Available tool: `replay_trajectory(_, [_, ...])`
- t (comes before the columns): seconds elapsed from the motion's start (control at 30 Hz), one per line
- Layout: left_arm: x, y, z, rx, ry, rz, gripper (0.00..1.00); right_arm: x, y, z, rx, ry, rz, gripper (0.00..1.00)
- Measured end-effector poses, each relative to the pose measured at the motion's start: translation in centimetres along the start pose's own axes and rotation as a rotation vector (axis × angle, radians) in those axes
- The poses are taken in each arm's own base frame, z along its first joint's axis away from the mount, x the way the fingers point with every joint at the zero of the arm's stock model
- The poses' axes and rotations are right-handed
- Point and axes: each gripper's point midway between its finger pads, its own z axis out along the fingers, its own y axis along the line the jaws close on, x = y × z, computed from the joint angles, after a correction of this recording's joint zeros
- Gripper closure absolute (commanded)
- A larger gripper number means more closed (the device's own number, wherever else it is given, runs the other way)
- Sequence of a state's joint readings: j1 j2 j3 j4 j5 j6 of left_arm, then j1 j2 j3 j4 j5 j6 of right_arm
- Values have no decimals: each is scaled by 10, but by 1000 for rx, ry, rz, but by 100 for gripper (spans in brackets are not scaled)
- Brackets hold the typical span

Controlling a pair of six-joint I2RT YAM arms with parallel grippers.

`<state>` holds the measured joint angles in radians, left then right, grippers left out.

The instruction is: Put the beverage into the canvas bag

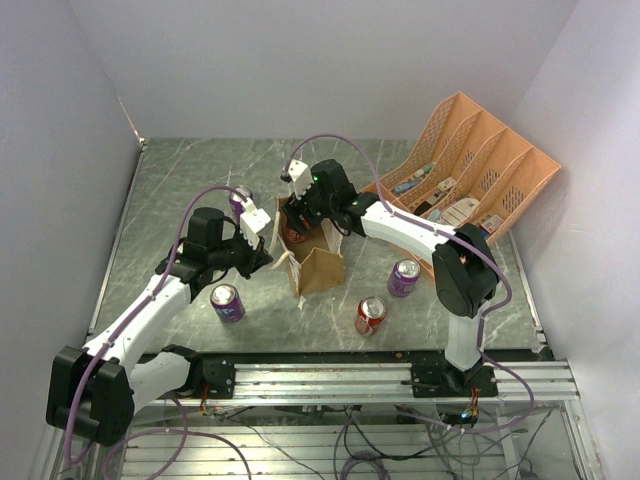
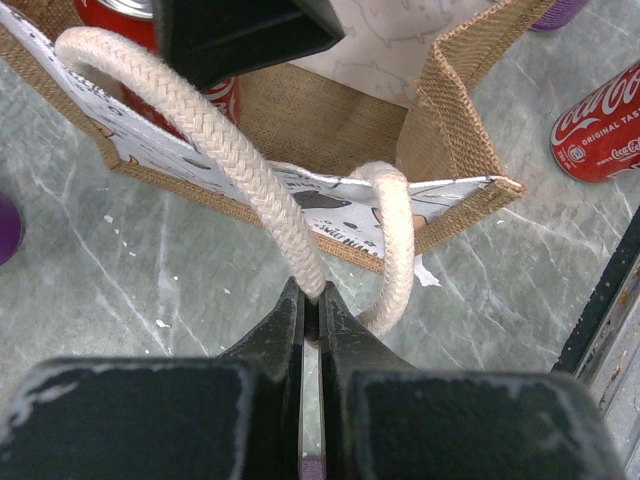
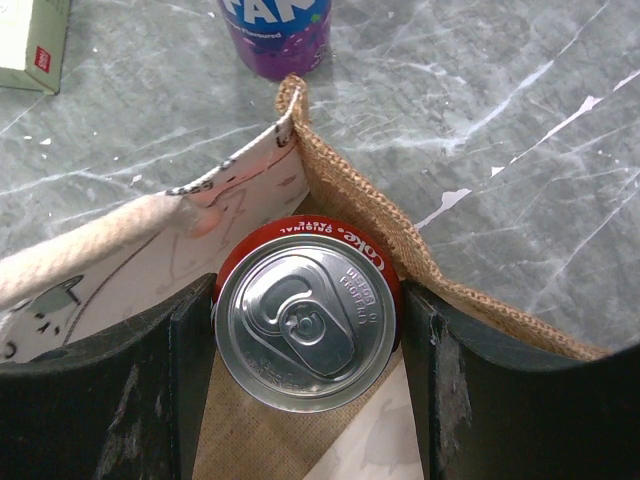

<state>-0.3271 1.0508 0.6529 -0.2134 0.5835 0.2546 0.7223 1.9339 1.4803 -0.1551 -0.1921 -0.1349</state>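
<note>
Our left tool (image 2: 312,298) was shut tight on the rope handle (image 2: 225,150) of the bag (image 2: 455,110), holding the mouth open, while our right tool (image 3: 310,345) was clamped on the red can (image 3: 300,315), upright and partly inside the bag by one corner. To do it well, we judged, the can should go straight down to the bottom, clear of the burlap, before the right tool let go, the handle held taut meanwhile.

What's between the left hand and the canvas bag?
Its cream rope handle, pinched in the left hand and looping to the canvas bag, shown in the left wrist view.
</note>
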Motion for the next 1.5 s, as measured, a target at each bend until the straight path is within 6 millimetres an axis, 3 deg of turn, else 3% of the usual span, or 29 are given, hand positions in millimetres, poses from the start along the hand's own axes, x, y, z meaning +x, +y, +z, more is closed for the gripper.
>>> replay_trajectory(0.3, [-1,-3,-1,16,-7,12,93,21,-1,17,10,43,55,99])
replay_trajectory(0.73, [-2,-5,-2,18,-17,14,92,23,3,24,-9,35,72,55])
replay_trajectory(1.1, [-3,-5,-3,17,-20,9,92,21,4,26,-22,32,49,36])
replay_trajectory(1.5, [-5,-6,-3,21,-24,12,92,20,6,23,-45,43,13,24])
